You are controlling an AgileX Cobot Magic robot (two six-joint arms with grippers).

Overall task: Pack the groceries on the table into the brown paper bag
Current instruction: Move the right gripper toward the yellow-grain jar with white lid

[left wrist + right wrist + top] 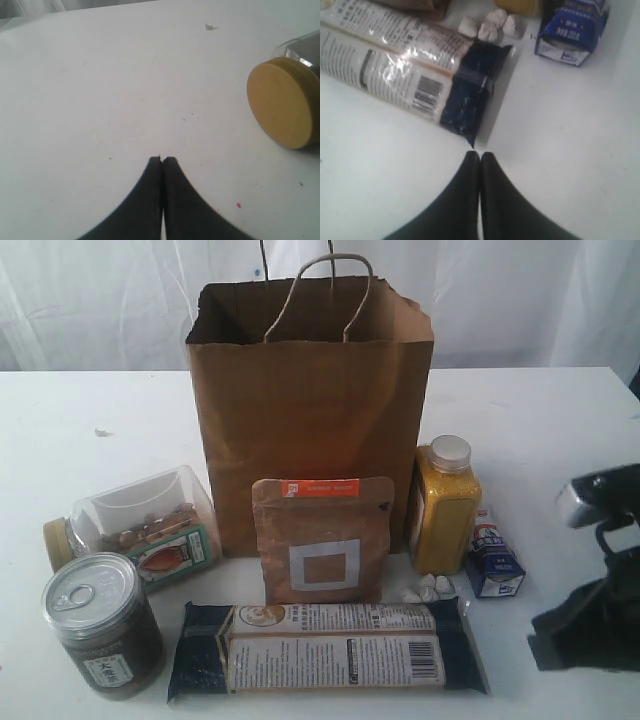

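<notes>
Both the left pincer (161,161) and right pincer (479,155) are clenched, empty. Each angles down toward the desk (100,100).

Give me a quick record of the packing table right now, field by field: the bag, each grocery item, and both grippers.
bag: paper bag upright, top open, at the back of the table
bag contents: not visible
nut jar: on its side, left of bag
dark jar: upright, front left
pouch: upright, in front of bag
yellow bottle: upright, right of pouch
carton: right of bottle
long packet: flat across the front
left gripper: shut, empty
right gripper: shut, empty, by packet's end
</notes>
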